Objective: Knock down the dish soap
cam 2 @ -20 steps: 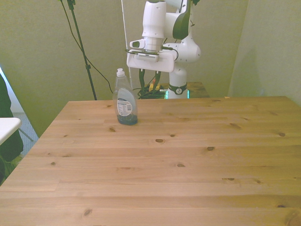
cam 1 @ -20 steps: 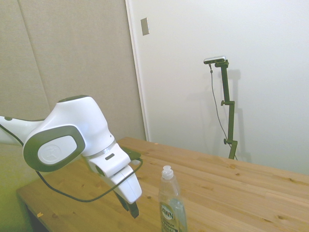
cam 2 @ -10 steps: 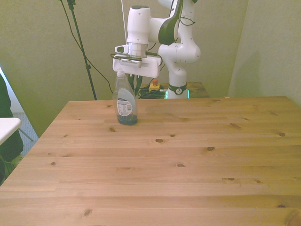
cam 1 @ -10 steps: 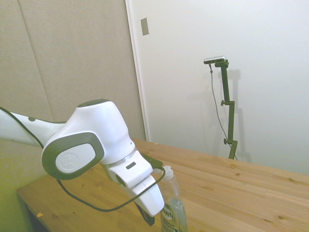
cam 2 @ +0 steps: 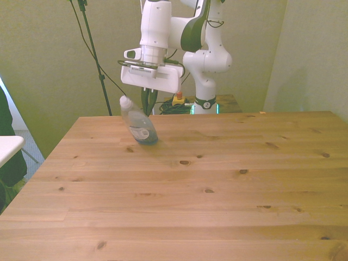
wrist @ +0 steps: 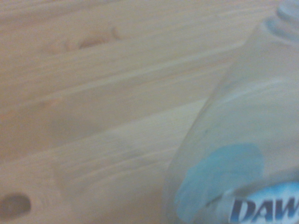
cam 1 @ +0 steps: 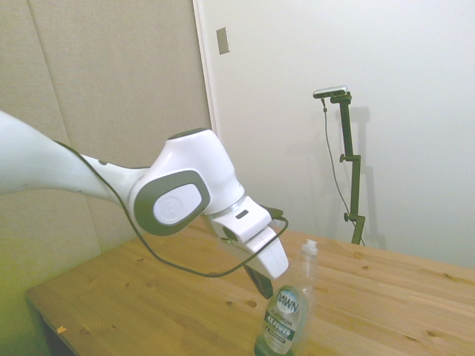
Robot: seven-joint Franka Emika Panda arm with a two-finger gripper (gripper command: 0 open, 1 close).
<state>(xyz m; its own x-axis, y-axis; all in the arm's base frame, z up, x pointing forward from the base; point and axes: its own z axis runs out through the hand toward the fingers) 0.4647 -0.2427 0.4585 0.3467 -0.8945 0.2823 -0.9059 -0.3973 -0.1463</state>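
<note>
The dish soap (cam 1: 286, 315) is a clear bottle with a white cap and a blue Dawn label. It stands near the far edge of the wooden table (cam 2: 217, 179), its base on the wood. The bottle (cam 2: 138, 126) leans with its cap toward the front view's left. My gripper (cam 2: 148, 109) is shut with nothing in it, its dark fingers low and right against the bottle's upper body, on the front view's right of it. In the side view the gripper (cam 1: 261, 285) sits just left of the neck. The wrist view's right side is filled by the blurred bottle (wrist: 233, 140) from close by.
Cables and a small red button (cam 2: 178, 99) lie behind the table's far edge by the robot's base. A white surface (cam 2: 8, 145) and a dark shape (cam 2: 10, 168) sit past the table at the front view's left edge.
The arm swept toward the front view's left, reached the bottle and pushed its top over. The bottle stood upright before and now leans that way.
</note>
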